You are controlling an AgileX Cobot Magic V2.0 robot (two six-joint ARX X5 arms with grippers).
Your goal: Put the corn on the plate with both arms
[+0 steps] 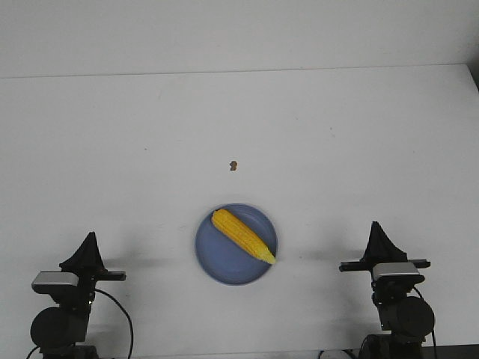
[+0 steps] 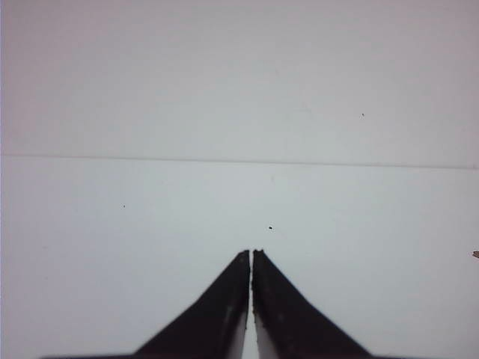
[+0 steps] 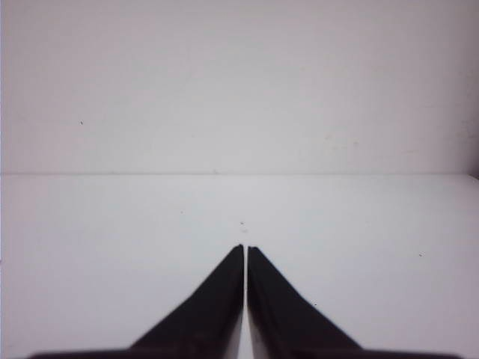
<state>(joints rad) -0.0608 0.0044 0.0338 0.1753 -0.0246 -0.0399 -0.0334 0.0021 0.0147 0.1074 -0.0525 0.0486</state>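
The yellow corn (image 1: pixel 242 235) lies diagonally across the periwinkle-blue plate (image 1: pixel 212 258), its pointed end toward the plate's right rim. The plate rests on the white table near its front edge, midway between the arms. My left gripper (image 1: pixel 90 236) stands well to the left of the plate, shut and holding nothing. My right gripper (image 1: pixel 376 225) stands well to the right, also shut and empty. In the left wrist view the left gripper (image 2: pixel 251 252) shows its fingers pressed together over bare table. The right wrist view shows the right gripper (image 3: pixel 245 247) the same way. Neither wrist view shows corn or plate.
A tiny brown speck (image 1: pixel 233 165) lies on the table behind the plate. The table's far edge (image 1: pixel 239 71) meets a plain wall.
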